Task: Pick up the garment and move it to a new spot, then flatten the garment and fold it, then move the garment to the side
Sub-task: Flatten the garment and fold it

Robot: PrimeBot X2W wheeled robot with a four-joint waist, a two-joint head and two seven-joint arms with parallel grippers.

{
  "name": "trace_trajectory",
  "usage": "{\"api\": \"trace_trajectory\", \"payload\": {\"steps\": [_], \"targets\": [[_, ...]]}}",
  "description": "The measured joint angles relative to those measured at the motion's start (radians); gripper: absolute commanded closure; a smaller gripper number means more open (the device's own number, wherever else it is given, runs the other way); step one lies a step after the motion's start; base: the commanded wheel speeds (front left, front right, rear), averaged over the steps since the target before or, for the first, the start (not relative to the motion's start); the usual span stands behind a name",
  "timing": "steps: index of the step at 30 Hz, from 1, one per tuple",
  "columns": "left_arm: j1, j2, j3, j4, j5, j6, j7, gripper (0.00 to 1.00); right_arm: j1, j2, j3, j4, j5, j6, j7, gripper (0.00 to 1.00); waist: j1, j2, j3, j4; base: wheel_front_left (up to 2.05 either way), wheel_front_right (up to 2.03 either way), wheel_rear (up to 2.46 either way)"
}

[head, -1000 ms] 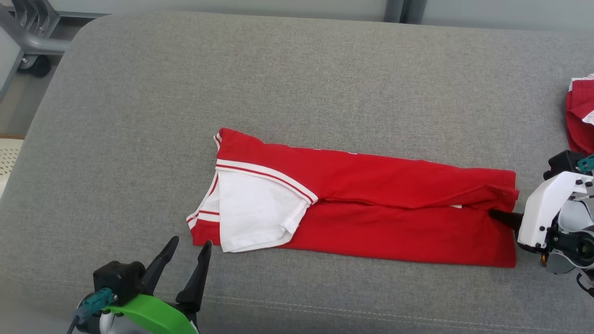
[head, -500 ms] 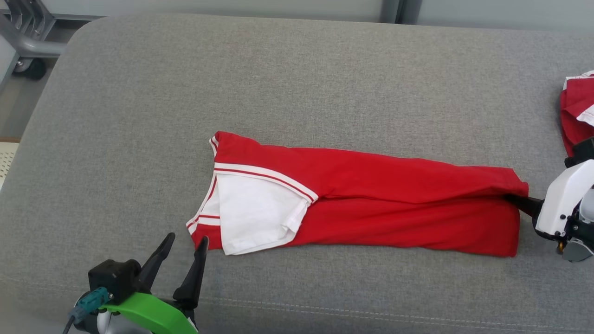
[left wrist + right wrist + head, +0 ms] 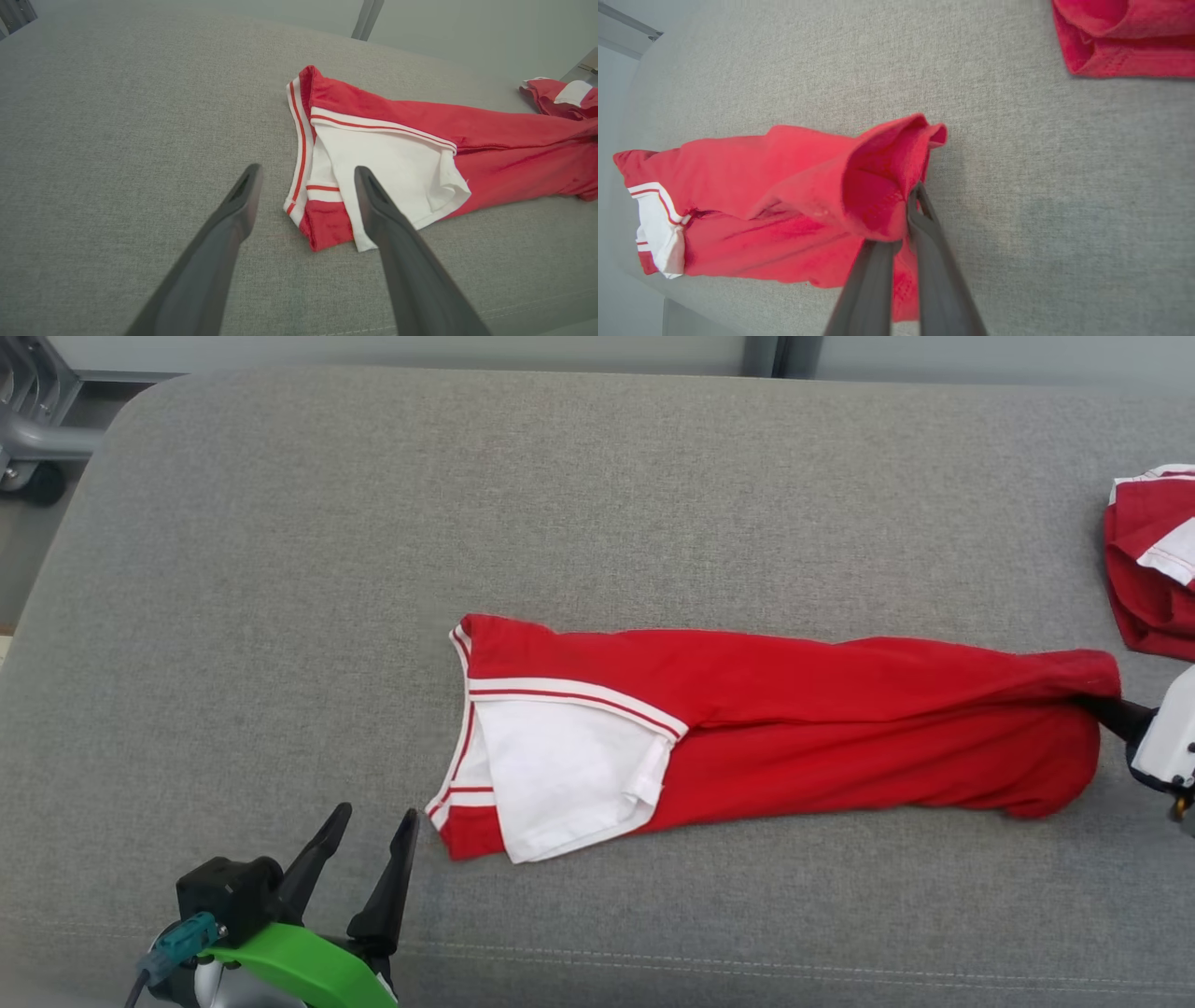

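Note:
The garment (image 3: 803,737) is a red shirt with white, red-striped sleeves, folded into a long strip across the grey cushion (image 3: 597,504). My right gripper (image 3: 1102,707) is shut on the garment's right end, which is bunched and lifted a little; the pinch shows close up in the right wrist view, gripper (image 3: 911,196) on garment (image 3: 794,196). My left gripper (image 3: 373,821) stands open just off the garment's lower left corner, nothing between its fingers. In the left wrist view the left gripper (image 3: 306,173) frames the striped hem of the garment (image 3: 467,135).
A second red and white garment (image 3: 1153,565) lies bunched at the cushion's right edge, also seen as the red bundle (image 3: 1125,37) in the right wrist view. A metal frame with a castor (image 3: 28,439) stands off the cushion's far left corner. A seam (image 3: 747,966) runs along the front.
My right gripper has dragged the garment's right end to the right and lifted it slightly, sliding the whole garment that way. The camera has shifted a little. The left gripper has stayed open in place.

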Motion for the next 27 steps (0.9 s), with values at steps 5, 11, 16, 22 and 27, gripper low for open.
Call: {"api": "trace_trajectory", "payload": {"steps": [5, 11, 16, 22, 27], "targets": [[-0.001, 0.001, -0.001, 0.000, 0.000, 0.000, 0.000, 0.00, 0.001, -0.046, -0.029, 0.017, 0.010, -0.001, -0.013, 1.00, 0.0000, 0.0000, 0.001, -0.011, 0.00, 0.00, 0.00], [-0.003, 0.002, 0.003, 0.000, 0.000, 0.000, 0.000, 0.00, 0.015, -0.123, -0.073, 0.056, 0.025, -0.018, -0.030, 1.00, 0.0000, 0.0000, 0.005, -0.025, 0.00, 0.00, 0.00], [-0.003, 0.004, 0.011, -0.001, -0.006, 0.000, -0.001, 0.00, 0.022, -0.159, -0.091, 0.048, 0.025, -0.022, -0.039, 1.00, 0.0000, 0.0000, 0.011, -0.043, 0.00, 0.00, 0.00], [-0.009, 0.001, -0.001, 0.001, -0.007, -0.004, 0.000, 0.00, 0.015, -0.122, -0.067, -0.107, 0.020, 0.040, -0.056, 1.00, 0.0000, 0.0000, 0.014, -0.058, 0.00, 0.00, 0.00], [-0.020, 0.001, -0.001, 0.007, -0.007, -0.004, 0.000, 0.00, 0.004, -0.112, -0.012, -0.216, -0.029, 0.055, -0.053, 1.00, 0.0000, 0.0000, 0.008, -0.060, 0.00, 0.00, 0.00]]}}
